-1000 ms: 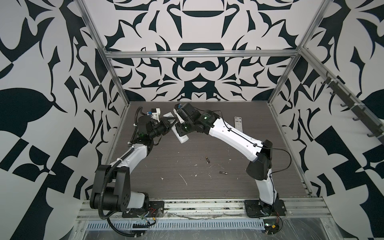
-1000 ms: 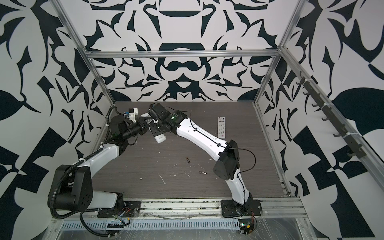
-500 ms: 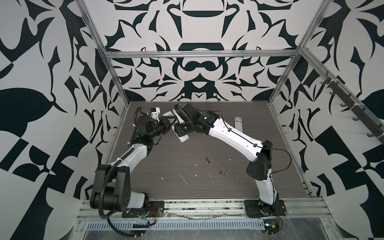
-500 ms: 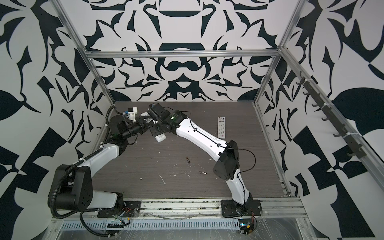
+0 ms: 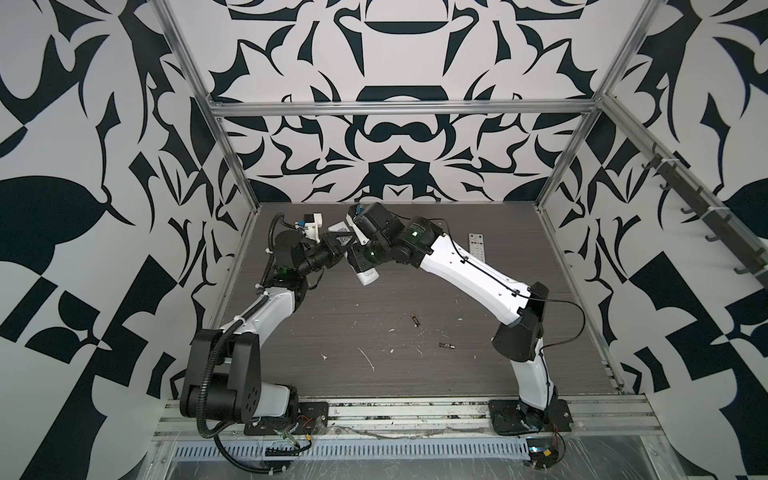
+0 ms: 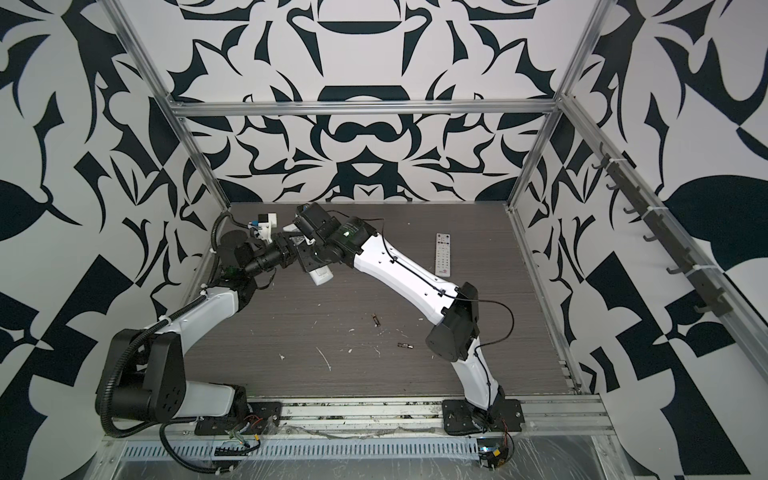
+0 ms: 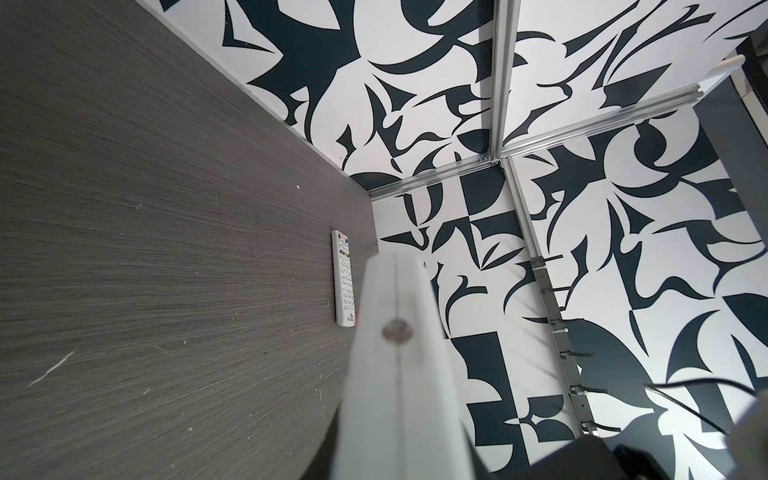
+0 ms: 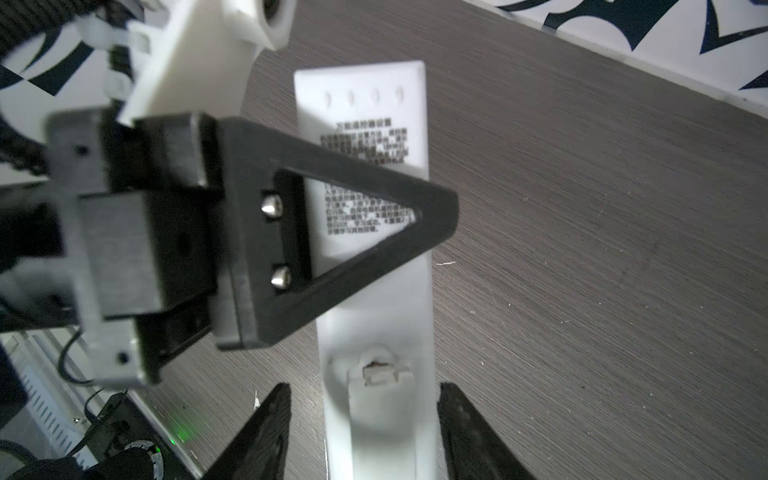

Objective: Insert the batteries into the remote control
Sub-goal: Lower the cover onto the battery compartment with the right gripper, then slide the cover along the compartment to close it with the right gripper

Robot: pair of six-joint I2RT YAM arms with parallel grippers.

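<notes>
grey table (image 8: 602, 291), chinese-labelled remote control (image 8: 361, 83)

The held remote (image 5: 368, 277), left arm (image 5: 266, 309) and right arm (image 5: 465, 274) block the far left; table (image 5: 332, 324) around batteries (image 5: 414, 319) lies open.

A black finger of the left gripper (image 8: 432, 216) masks part of the printed label (image 8: 365, 141) on the remote control (image 8: 386, 324), one end running off frame. Two batteries (image 5: 414, 319) on the tabletop (image 5: 332, 311) show as mere specks, markings unreadable.

White remote (image 8: 386, 316) with black print, grey wood-grain table (image 8: 582, 249), black-and-white swirl-patterned walls (image 5: 399, 145).
</notes>
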